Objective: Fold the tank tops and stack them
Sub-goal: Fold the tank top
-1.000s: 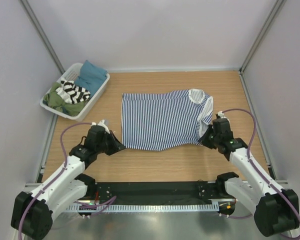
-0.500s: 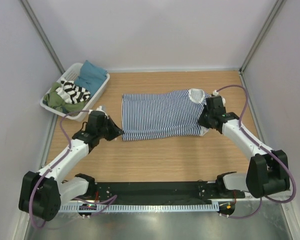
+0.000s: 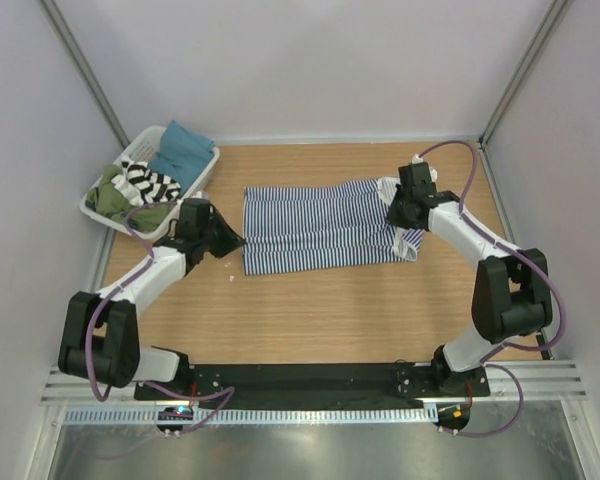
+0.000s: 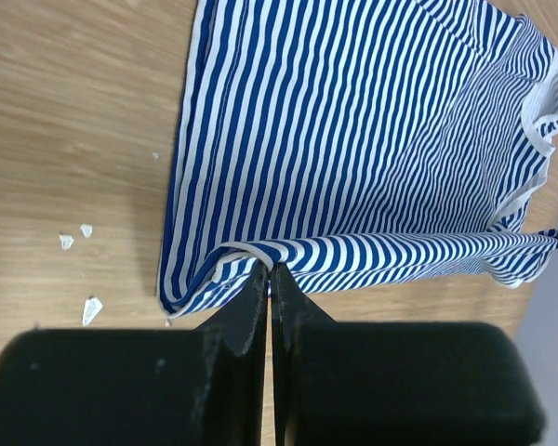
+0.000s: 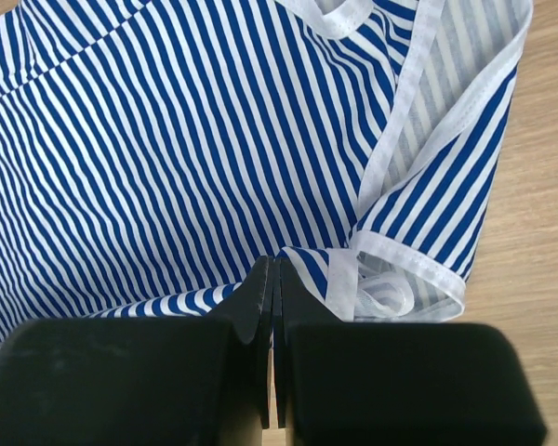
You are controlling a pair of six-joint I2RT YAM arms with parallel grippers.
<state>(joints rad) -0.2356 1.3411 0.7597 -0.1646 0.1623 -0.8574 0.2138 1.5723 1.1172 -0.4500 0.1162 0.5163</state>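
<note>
The navy-and-white thin-striped tank top [image 3: 320,225] lies on the wooden table, its near half lifted and folded back over the far half. My left gripper [image 3: 237,241] is shut on its near hem corner [image 4: 260,255] at the left end. My right gripper [image 3: 392,213] is shut on the near edge by the armhole [image 5: 302,260] at the right end, next to the white-trimmed strap [image 5: 418,265]. The broad black-and-white striped tank top [image 3: 148,183] lies crumpled in the basket.
The white slatted basket [image 3: 202,180] stands at the back left with teal [image 3: 183,148] and green [image 3: 115,200] cloth in it. Small white scraps [image 4: 79,269] lie on the wood by the left gripper. Grey walls close in both sides.
Both grippers have carried the near edge of the navy-striped top away from the arm bases toward the far edge. The visible cloth is now about three quarters as deep.
</note>
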